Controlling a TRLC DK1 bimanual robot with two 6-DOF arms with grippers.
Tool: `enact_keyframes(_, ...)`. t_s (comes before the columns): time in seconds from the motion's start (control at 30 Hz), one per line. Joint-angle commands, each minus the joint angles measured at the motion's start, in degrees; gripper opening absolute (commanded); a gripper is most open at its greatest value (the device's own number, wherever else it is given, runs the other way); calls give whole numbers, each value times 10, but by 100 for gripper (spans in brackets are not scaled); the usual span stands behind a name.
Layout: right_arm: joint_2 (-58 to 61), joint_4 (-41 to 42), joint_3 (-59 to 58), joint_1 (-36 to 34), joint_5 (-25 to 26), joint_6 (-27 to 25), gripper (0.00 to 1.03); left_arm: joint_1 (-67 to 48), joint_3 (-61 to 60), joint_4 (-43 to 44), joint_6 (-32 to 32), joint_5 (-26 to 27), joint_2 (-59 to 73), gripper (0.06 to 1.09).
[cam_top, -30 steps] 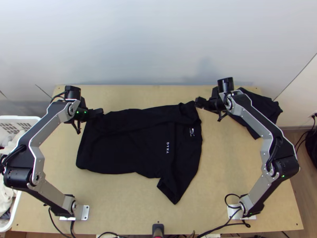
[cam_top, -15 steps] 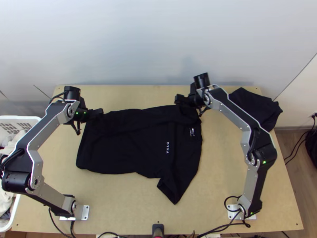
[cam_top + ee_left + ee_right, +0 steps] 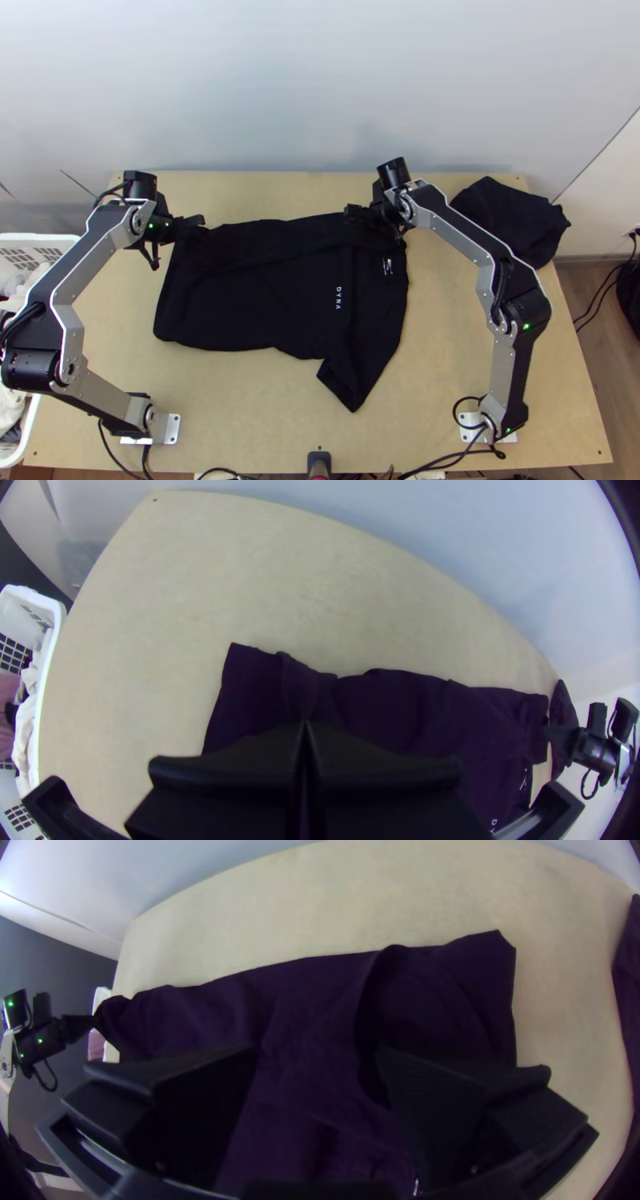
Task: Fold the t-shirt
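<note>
Sitting just off the bench's [image 3: 456,344] left side is a white plastic basket [image 3: 40,238] with light-coloured clothes [image 3: 11,408] heaped in it. The black t-shirt [image 3: 264,296] lies flattish mid-bench, far edge a bit rumpled. Left gripper [image 3: 202,227] is closed on cloth near its far-left corner. Compared with a second ago, the right gripper [image 3: 352,216] has slid left over the shirt, wide open, nothing pinched as far as I can tell.

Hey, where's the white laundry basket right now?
The white basket is at the top view's left edge, just beyond the left side of the table, partly hidden by the left arm's elbow.
</note>
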Motion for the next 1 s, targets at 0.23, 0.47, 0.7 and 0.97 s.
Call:
enact_keyframes(0.23, 16, -8, -8, 9, 11, -11, 3, 1, 41, 1, -8, 0, 24, 10)
enact_keyframes(0.47, 4, -8, 119, -46, 13, -8, 3, 4, 154, -26, -24, 1, 45, 10)
enact_keyframes(0.7, 67, -49, 331, -98, 55, -11, 3, 18, 300, -36, -36, 0, 113, 10)
enact_keyframes(0.97, 95, -6, 373, -87, 138, -35, 3, 27, 420, -26, -59, -1, 201, 10)
